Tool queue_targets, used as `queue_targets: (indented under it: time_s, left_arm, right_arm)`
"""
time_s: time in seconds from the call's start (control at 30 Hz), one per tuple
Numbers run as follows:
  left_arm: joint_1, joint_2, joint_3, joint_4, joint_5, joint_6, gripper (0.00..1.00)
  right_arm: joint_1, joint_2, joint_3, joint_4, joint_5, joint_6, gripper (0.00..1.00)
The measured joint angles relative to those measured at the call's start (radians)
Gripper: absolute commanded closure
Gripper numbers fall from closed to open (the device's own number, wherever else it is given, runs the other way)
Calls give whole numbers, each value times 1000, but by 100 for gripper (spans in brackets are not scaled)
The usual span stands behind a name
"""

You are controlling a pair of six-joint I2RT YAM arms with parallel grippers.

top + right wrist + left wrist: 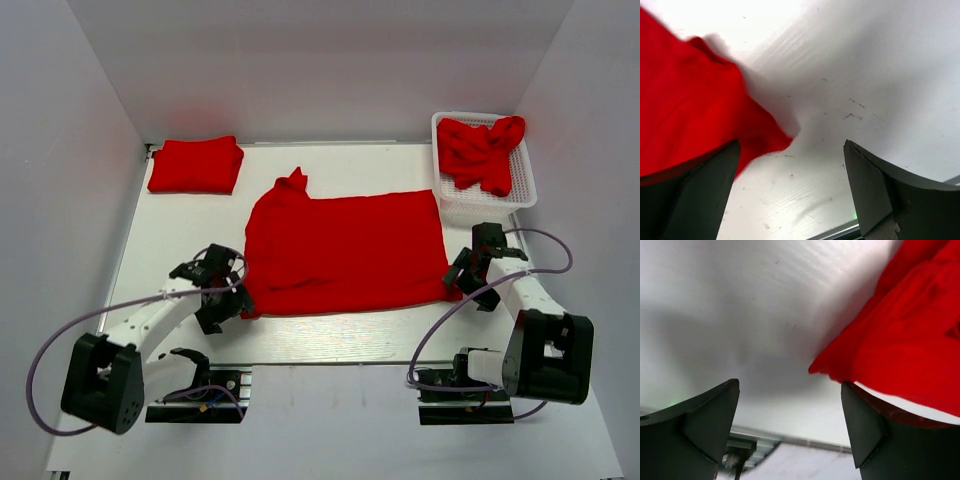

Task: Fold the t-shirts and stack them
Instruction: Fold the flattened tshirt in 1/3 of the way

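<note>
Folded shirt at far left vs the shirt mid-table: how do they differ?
Pose: the folded shirt is a compact rectangle; the middle shirt lies spread out, with a tuft of cloth sticking out at its far edge.
Footprint: the middle shirt covers far more area than the folded shirt.
Arms: the left gripper and right gripper sit open at the middle shirt's near corners; neither is near the folded shirt.
Shared: both plain bright red.

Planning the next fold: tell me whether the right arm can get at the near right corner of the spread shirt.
Probably yes. The right gripper is open right at that corner of the spread shirt, and nothing stands between them.
</note>
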State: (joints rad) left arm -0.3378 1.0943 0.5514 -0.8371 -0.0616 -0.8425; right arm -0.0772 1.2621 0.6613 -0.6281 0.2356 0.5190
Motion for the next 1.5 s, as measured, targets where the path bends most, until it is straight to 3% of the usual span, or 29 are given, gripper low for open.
queue_targets:
  time_s: [0.17,0.33,0.63,1.07,1.27,1.5]
  left_arm:
    - [-2,34,164,-130,-32,24,0]
    - [-3,-20,269,-61,-24,162,0]
    - [-39,143,287,188,171,355,31]
    - [-138,307,286,233,172,388,41]
    - [-156,361,286,230,124,377,51]
    - [-169,431,286,241,103,359,69]
  right_arm:
    - [1,-91,72,-44,4,-30,10]
    - [6,-166,113,-55,-23,-71,10]
    - [61,-210,109,-21,-162,-158,10]
    - [72,-188,73,29,-185,-159,10]
    - [72,-161,69,35,-179,-158,10]
    - [72,-149,62,36,-159,-157,10]
